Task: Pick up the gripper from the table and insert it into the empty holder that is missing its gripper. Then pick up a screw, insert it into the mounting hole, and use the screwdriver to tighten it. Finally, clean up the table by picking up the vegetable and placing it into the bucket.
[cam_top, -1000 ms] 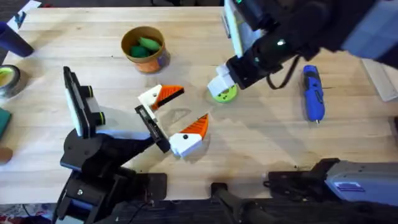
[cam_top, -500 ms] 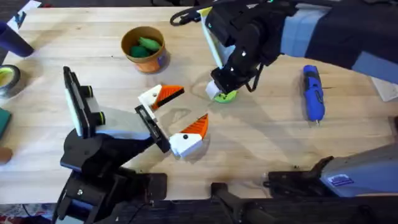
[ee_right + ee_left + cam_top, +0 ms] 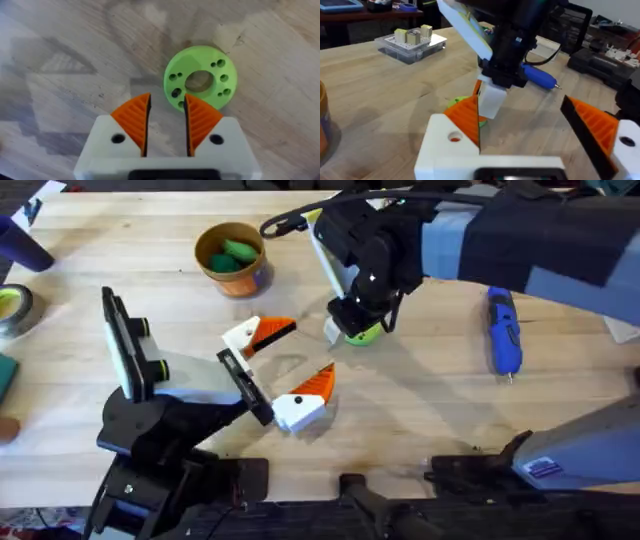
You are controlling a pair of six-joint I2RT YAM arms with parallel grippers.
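Observation:
The white gripper piece (image 3: 258,333) with an orange wedge tip sits at the far end of the black holder bar (image 3: 245,385). In the left wrist view it is the near block (image 3: 451,142), with a round hole in it. Its twin with a black dot (image 3: 303,400) sits at the bar's other end. These two form my left gripper (image 3: 312,348), standing open. My right gripper (image 3: 167,117) hovers beside a green disc (image 3: 200,82) with small holes, its pads narrowly apart and nothing between them. The blue screwdriver (image 3: 503,330) lies to the right. A green vegetable (image 3: 232,252) lies inside the orange bucket (image 3: 260,278).
A dark blue cup (image 3: 22,242), a tape roll (image 3: 12,310) and a green item (image 3: 5,375) line the table's left edge. A clear box (image 3: 410,42) with small parts stands farther off. Bare wood lies between the disc and the screwdriver.
My right arm has swung left and come down, bringing its gripper from over the green disc to beside its left edge. The left arm and the other things have not moved.

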